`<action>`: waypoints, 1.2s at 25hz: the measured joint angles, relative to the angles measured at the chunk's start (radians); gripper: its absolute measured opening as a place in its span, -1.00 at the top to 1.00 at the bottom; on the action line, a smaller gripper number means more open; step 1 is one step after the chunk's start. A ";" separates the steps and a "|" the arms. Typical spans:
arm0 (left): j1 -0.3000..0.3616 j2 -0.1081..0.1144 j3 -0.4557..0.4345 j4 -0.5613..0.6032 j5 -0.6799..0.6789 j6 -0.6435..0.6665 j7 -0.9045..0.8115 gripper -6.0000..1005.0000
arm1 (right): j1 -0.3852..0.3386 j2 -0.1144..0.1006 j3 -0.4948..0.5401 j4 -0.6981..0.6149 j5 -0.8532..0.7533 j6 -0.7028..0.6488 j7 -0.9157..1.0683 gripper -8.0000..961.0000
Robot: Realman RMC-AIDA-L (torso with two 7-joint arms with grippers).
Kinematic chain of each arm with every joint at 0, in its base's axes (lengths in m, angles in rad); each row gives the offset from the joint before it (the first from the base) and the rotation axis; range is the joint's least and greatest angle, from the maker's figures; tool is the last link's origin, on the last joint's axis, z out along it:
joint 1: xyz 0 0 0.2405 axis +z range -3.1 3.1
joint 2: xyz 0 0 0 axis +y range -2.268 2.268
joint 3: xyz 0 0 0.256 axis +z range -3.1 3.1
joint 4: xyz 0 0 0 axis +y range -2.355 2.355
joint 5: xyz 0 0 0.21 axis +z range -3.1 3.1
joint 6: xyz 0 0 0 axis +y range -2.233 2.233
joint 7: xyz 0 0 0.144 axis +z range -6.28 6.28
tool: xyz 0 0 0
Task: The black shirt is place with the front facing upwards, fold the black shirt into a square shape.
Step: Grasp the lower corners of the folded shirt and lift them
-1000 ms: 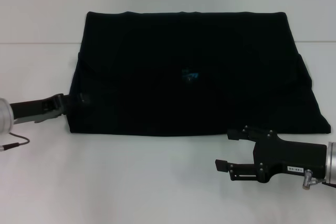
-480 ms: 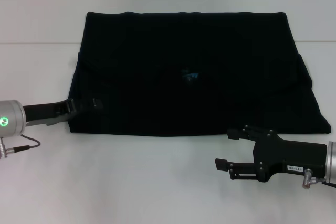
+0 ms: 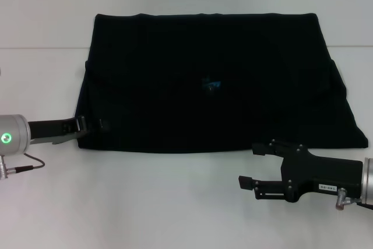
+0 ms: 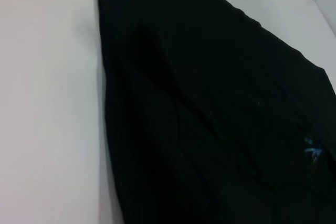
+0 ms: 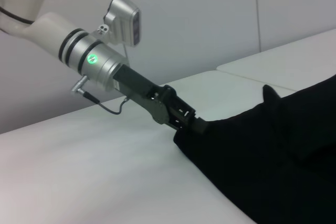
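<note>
The silver-and-black left gripper (image 3: 87, 124) reaches in low from the left, and its tip touches the near left corner of the black cloth shirt (image 3: 215, 80). The black blocky right gripper (image 3: 249, 166) lies near on the right with its fingers spread apart, holding nothing.

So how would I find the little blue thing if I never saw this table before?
Look at the white table and find the big black shirt spread flat across it. Near the shirt's middle sits a tiny teal label. It is the only bright spot of colour on all that plain dark cloth.
</note>
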 joint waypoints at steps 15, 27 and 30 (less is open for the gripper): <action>-0.009 0.005 0.001 0.004 0.001 0.029 0.003 0.95 | 0.032 -0.151 0.025 -0.224 -0.123 0.061 0.898 -0.89; -0.013 0.005 0.001 0.001 -0.001 0.039 -0.002 0.95 | 0.198 -0.216 -0.021 -0.258 -0.522 0.173 1.406 -0.89; -0.011 0.006 0.000 0.001 -0.003 0.044 0.001 0.95 | 0.217 -0.198 -0.056 -0.193 -0.533 0.234 1.400 -0.89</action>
